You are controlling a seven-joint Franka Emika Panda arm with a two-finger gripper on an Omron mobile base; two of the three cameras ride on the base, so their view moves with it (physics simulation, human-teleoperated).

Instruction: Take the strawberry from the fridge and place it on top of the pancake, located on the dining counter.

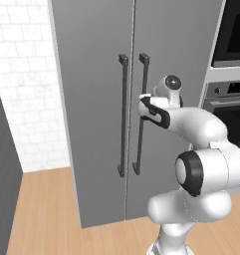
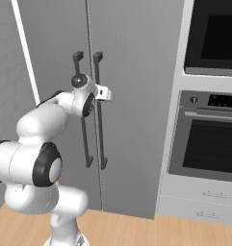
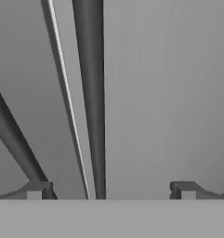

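The fridge [image 1: 91, 124] fills my view ahead, both grey doors closed, so I take it the strawberry sits somewhere behind them, out of sight for now. That fruit, I judge, will be light, soft and easily bruised, best pinched gently across its widest part; the door comes first, and it should be stiff and fairly heavy to swing. The place to take hold is the right handle [image 1: 141, 114], a rigid dark bar that will not give; its smooth finish may let the pads slide, so I would close around it near mid-height. My gripper [image 3: 111, 190] is spread wide, its two fingertips [image 3: 38, 189] well apart with that bar standing between them in the hand view, close but not yet clamped as far as I can tell. From the right base view the hand [image 2: 103, 92] sits right at the handle. Counting: two doors, two vertical bar handles side by side at the seam, the left handle [image 1: 122, 114] just beside the other. To the right stand two black built-in ovens [image 2: 209, 139], one above the other, with two pale drawers [image 2: 204, 204] below.
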